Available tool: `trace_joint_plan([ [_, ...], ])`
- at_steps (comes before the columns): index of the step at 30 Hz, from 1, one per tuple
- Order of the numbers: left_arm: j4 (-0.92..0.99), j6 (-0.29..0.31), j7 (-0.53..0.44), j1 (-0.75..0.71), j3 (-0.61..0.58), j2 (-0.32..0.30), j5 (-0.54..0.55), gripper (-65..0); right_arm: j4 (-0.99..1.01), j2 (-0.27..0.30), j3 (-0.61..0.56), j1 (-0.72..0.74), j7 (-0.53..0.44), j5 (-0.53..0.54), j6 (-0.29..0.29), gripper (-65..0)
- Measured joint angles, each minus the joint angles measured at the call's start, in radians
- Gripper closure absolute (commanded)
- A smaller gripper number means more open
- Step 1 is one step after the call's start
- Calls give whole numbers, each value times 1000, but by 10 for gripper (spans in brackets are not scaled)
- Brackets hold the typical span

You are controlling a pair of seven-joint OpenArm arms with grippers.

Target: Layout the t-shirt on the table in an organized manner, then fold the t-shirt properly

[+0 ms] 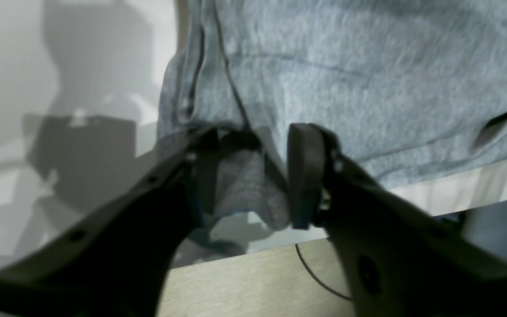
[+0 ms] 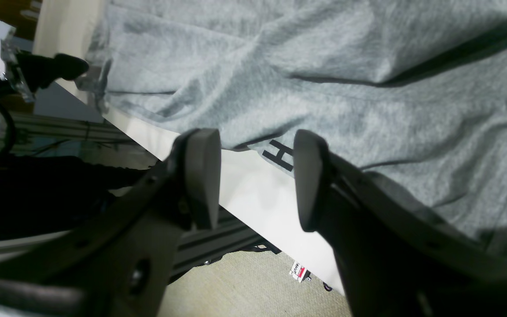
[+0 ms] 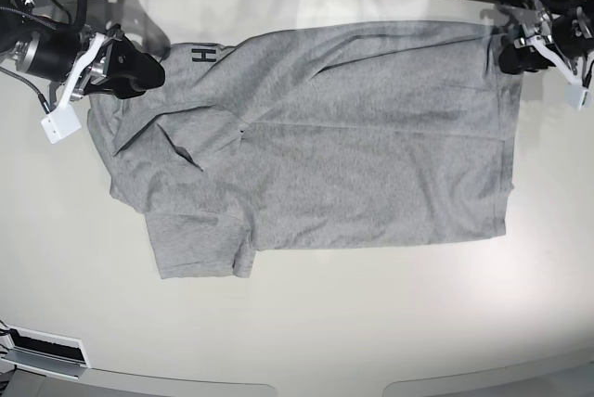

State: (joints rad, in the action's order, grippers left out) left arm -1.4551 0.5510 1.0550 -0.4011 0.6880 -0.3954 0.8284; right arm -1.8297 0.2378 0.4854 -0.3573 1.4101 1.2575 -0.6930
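Your left gripper (image 1: 253, 176) has its jaws parted around a bunched hem corner of the t-shirt (image 3: 353, 147); your right gripper (image 2: 255, 176) is spread, empty, just off the lettered edge. The shirt lies mostly flat on the table (image 3: 306, 323), thin, limp and light, so I'd pinch doubled hem or seam near those corners.

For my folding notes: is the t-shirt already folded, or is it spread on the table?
Mostly spread: the t-shirt lies flat across the table, printed side down. Only its edge near the right gripper is turned over, showing black letters.
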Motion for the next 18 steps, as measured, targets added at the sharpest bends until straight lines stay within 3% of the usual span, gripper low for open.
trace_joint_plan([
  [5,4,-1,-9,0,0,23,-7,-289,0,0,0,0,0,0,0,-283],
  [9,32,-102,-37,0,0,32,-86,-289,0,0,0,0,0,0,0,-283],
  [18,36,-98,-49,0,0,32,-85,-288,0,0,0,2,-1,0,0,-283],
])
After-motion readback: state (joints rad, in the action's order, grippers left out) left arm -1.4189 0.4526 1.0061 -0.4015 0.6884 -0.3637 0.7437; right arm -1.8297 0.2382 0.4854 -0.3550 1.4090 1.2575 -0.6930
